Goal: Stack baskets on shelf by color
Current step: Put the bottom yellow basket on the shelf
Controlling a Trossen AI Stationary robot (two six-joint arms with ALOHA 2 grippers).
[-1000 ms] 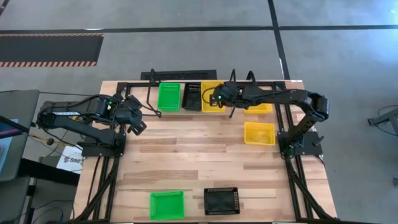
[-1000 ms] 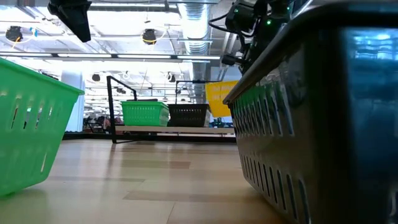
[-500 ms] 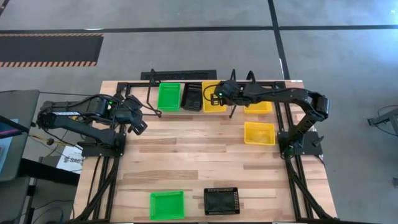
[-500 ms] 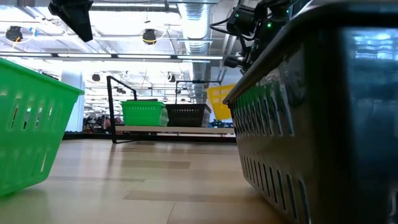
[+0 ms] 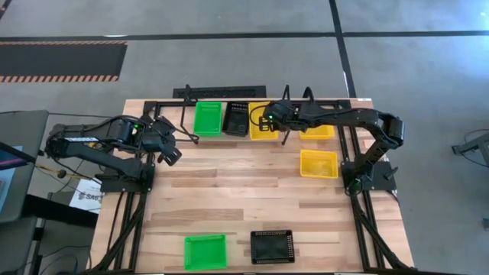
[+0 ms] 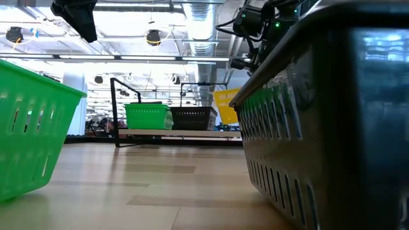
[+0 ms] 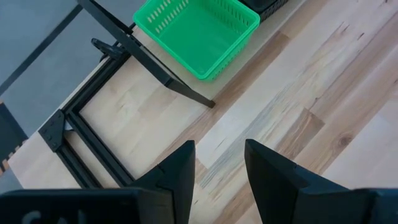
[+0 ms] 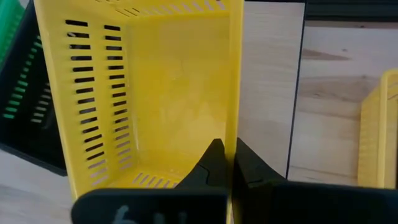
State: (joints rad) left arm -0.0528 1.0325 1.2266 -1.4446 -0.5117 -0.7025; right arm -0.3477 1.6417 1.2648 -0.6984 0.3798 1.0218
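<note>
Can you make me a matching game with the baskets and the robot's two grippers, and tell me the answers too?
Things:
1. right gripper
2. left gripper
3. green basket on the shelf
4. black basket near the table's front edge

States:
A. sits beside a black basket
B. open, holding nothing
C. sits beside a green basket on the table
D. shut on a yellow basket's wall

Pairs: 1-D, 2-B, 3-A, 4-C

Wooden tabletop (image 5: 229, 191); grey floor (image 5: 229, 61); hazard-striped mat (image 5: 61, 63).
</note>
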